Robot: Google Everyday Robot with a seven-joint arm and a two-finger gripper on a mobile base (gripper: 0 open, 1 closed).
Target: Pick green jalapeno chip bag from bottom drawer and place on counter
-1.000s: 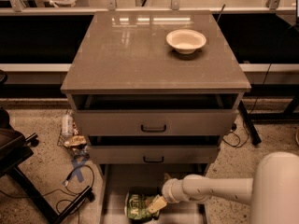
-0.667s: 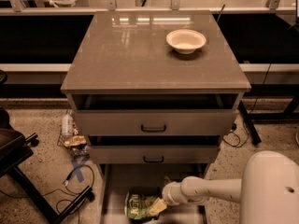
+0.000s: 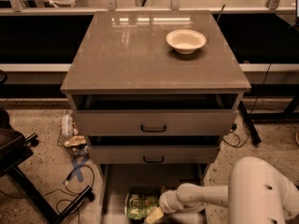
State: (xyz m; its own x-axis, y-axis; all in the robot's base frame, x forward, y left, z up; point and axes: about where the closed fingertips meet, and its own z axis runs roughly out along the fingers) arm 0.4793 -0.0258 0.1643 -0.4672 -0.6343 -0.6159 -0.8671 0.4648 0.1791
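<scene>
Reaching in low from the right, the arm (image 3: 205, 194) lies almost level across the front of the bottom drawer (image 3: 117, 183). The drawer is pulled well out beneath the top drawer (image 3: 154, 122) and the middle drawer (image 3: 153, 154). That flat, sideways approach looks chosen to keep the wrist under the overhang of the drawers above.

The gripper (image 3: 155, 213) sits at the drawer's near end, right against the right edge of the bag (image 3: 139, 205). It has not yet closed on the bag, though its end sits at the very bottom of the view and partly merges with the foil.

The bag lies flat on the drawer floor, near the front and a little left of centre. It is a small green packet, crinkled, with pale lettering and light patches where the foil catches the lamps. Foil that wrinkled will probably slip or fold under a light pinch.

The counter (image 3: 126, 55) above carries a white bowl (image 3: 186, 40) at its back right. A lift would likely have to come forward first, clear of both upper fronts, before rising to the top.
</scene>
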